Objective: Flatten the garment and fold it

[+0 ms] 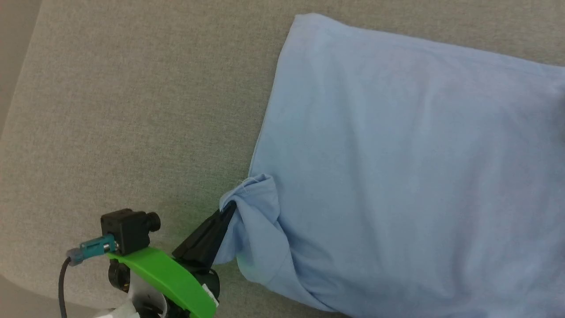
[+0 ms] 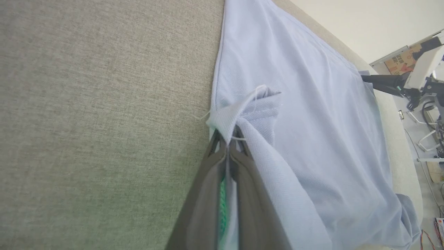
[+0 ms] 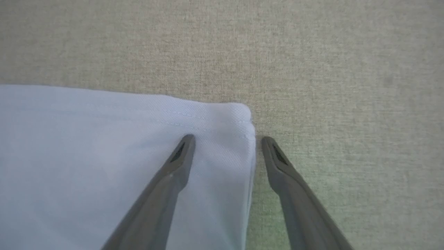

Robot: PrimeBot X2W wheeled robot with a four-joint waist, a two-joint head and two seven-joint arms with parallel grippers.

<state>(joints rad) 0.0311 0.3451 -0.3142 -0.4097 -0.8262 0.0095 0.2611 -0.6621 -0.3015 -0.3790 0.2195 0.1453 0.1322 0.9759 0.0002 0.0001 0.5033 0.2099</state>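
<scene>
Clamping a shirt corner tight in our left gripper, we find the right gripper wide and empty. Its fingers straddle another corner's edge — one over cloth.

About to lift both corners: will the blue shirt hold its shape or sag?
Probably sags: the garment bunches into soft folds where the left gripper pinches its corner. Likely light, lying thin and flat on the grey surface.

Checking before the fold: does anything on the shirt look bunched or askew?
Yes. The garment lies mostly flat, but the corner pinched in the left gripper is bunched and twisted. The right gripper is open astride another corner.
</scene>
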